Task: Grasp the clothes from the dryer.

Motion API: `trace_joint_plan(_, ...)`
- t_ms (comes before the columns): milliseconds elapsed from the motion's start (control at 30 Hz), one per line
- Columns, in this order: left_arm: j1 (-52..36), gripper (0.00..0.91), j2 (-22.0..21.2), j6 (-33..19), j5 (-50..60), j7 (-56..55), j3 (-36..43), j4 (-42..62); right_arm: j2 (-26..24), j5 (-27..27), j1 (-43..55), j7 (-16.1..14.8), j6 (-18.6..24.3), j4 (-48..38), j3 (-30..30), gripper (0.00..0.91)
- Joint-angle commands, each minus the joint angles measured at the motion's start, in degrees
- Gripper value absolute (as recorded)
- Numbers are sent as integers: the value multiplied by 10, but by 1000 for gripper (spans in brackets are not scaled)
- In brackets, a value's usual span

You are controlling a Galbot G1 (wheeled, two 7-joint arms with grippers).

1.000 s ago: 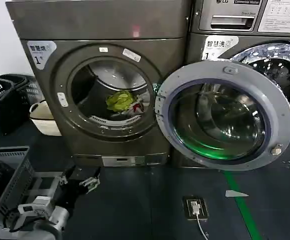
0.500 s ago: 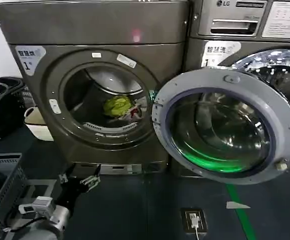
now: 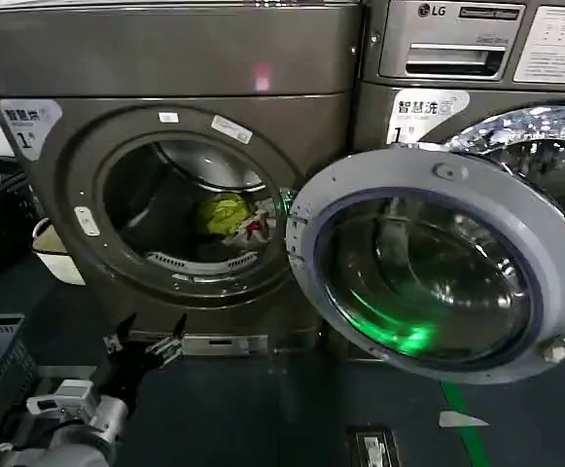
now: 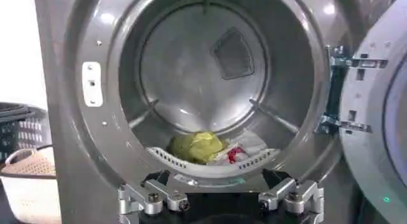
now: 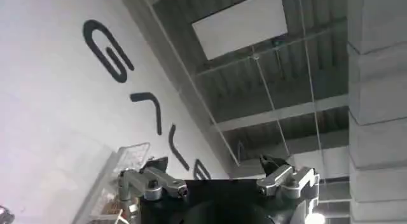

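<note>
White "1" label (image 3: 26, 125) on dryer (image 3: 165, 68)

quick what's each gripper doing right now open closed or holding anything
Left gripper: jaws open, empty, below the dryer opening.
Right gripper: jaws open, empty, pointed up at the ceiling.

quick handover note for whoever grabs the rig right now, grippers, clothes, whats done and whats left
Left gripper: open, empty, low in front of the dryer, below the porthole and outside the drum.
Right gripper: open, empty, pointed up at the ceiling, away from the work.
Clothes: small heap on the drum floor near the front lip, yellow-green piece beside white fabric with red marks.
Dryer door: swung fully open to the right.
Done: door open, left arm lined up with the opening.
Left: reach in, close on the clothes, pull them out.
</note>
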Motion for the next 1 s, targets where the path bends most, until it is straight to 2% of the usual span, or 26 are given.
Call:
trace_joint_plan(33,-1,907,1,-1,0,0,0,1,0,0,0,0,0,1,0,907)
trace_joint_plan(1000,4,907,2,-8,1,7,4,-8,1,3,-2,1,9,4,-3,907)
